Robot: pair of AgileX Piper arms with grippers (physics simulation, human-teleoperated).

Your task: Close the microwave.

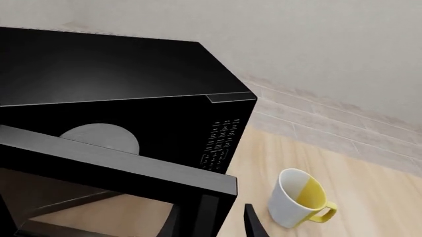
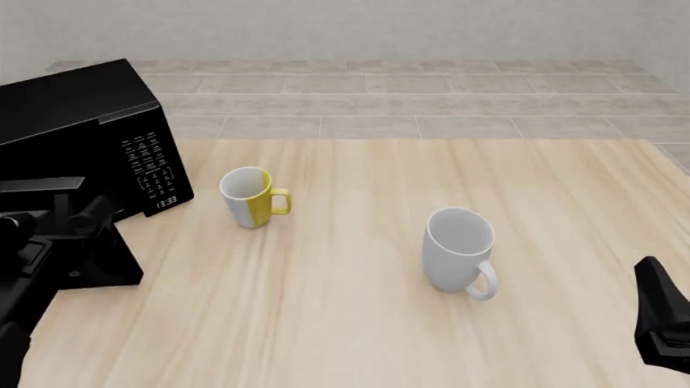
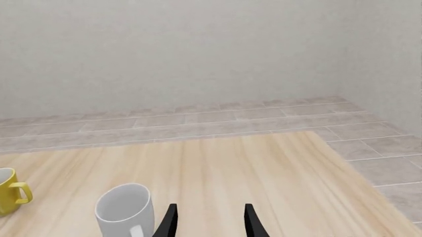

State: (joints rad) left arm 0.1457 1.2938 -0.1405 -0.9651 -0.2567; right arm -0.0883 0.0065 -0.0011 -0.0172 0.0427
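The microwave (image 2: pixel 76 113) is a glossy black box at the table's far left, with a white-marked keypad (image 2: pixel 151 166) and a small display. Its door (image 1: pixel 118 168) stands partly open, and the grey turntable (image 1: pixel 99 138) shows inside. My left gripper (image 1: pixel 212 224) is open right at the door's free edge, which sits between its fingers; in the front view this gripper (image 2: pixel 92 214) is low beside the door (image 2: pixel 103 263). My right gripper (image 3: pixel 211 222) is open and holds nothing, near the table's front right corner (image 2: pixel 660 307).
A white and yellow mug (image 2: pixel 250 196) stands just right of the microwave, also seen as the same mug (image 1: pixel 300 197) in the left wrist view. A plain white mug (image 2: pixel 458 246) stands mid-table, close to my right gripper's fingers (image 3: pixel 122 210). Tiled floor lies beyond the table edge.
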